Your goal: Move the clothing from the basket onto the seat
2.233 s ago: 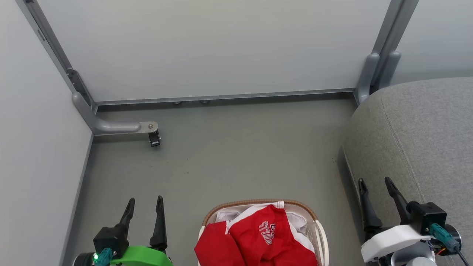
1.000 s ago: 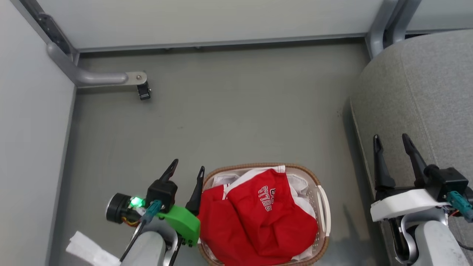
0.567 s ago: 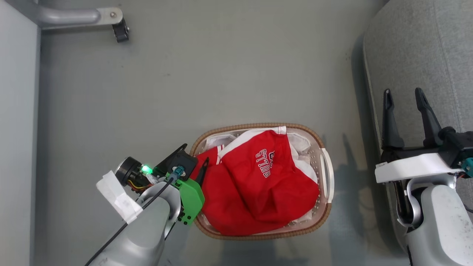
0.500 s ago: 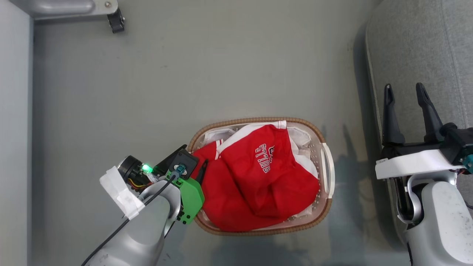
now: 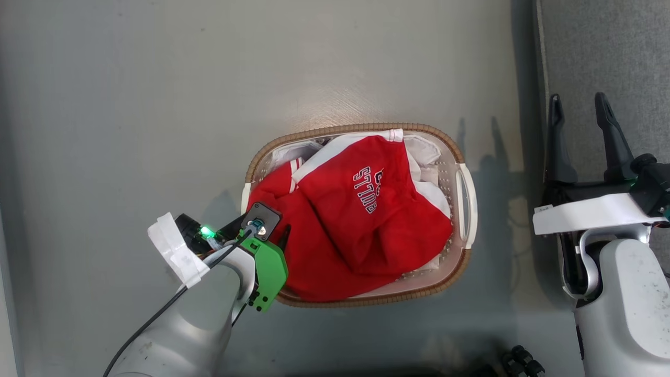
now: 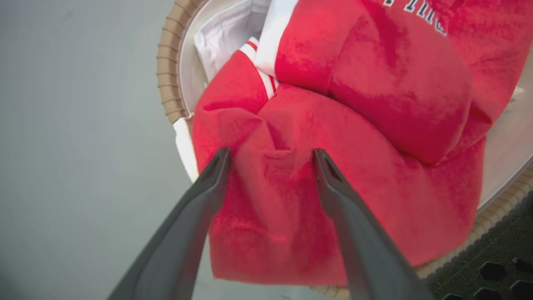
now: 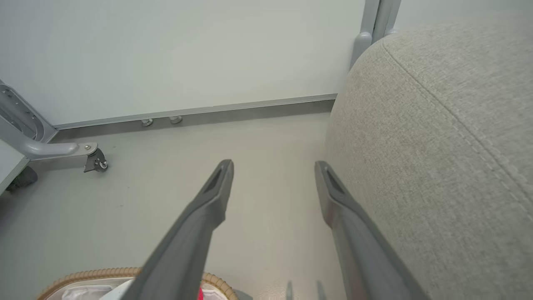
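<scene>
On grey floor (image 5: pixel 157 104), clothing (image 5: pixel 356 235) was heaped in the basket (image 5: pixel 419 293), none laid on the seat (image 5: pixel 602 52) where visible; left gripper (image 6: pixel 270 156) and right gripper (image 5: pixel 577 99) were spread, nothing pinched.

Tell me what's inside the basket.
Red clothing heaped in the basket, a lettered piece on top; white sheet peeks out beside it. Whatever lies under the heap is covered.

red clothing (image 5: pixel 356 220) with white trim lay heaped in basket (image 5: pixel 361 128), top piece showed white lettering, one fold hung over left rim, basket was oval, cream, perforated, brown woven rim, on floor (image 5: pixel 157 78), grey fabric seat (image 5: pixel 602 52) stood near, right of it
</scene>
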Motion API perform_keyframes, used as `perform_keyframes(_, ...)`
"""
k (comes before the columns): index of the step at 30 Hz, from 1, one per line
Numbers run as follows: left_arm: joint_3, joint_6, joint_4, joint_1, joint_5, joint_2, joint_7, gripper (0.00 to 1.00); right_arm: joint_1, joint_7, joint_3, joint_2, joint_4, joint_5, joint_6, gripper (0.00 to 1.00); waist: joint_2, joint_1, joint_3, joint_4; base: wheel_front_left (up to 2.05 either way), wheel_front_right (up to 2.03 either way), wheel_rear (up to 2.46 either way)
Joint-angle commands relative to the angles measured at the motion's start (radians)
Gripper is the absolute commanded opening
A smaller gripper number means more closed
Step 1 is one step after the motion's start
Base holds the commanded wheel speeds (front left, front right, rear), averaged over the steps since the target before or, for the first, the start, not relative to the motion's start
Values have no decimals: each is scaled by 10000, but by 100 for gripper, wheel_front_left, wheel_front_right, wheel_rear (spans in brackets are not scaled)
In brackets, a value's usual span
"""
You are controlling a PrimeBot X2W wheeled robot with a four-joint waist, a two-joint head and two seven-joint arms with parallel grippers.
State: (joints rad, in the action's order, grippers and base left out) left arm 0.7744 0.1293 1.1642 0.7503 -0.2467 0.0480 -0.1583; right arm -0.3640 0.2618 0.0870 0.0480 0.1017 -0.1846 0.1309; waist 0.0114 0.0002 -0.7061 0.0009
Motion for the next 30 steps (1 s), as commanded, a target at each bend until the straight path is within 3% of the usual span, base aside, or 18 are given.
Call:
perform_keyframes(1,90,18,54,193,-171,45,64,100,-135,49,9,43,-24,-36,-3,100,-114,-2,-185,-79,0,0,0)
perform_keyframes(3,226,18,125,242,-329,44,67,95,-165,49,25,43,12,-54,-3,100,-114,-2,-196,-75,0,0,0)
perform_keyframes(4,255,18,179,258,-383,44,50,57,-170,49,29,43,29,-62,-3,100,-114,-2,-193,-73,0,0,0)
perform_keyframes(7,394,19,341,213,-547,47,-18,0,-159,49,18,43,118,-97,-3,100,-114,-2,-124,-76,0,0,0)
perform_keyframes(18,683,19,459,-317,-1032,45,-766,0,280,49,-56,45,473,-181,-3,100,-114,-2,945,-62,0,0,0)
perform_keyframes(30,821,17,-120,-773,-996,363,-1084,0,1244,49,-308,43,928,-112,-5,100,-114,-2,3248,-75,0,0,0)
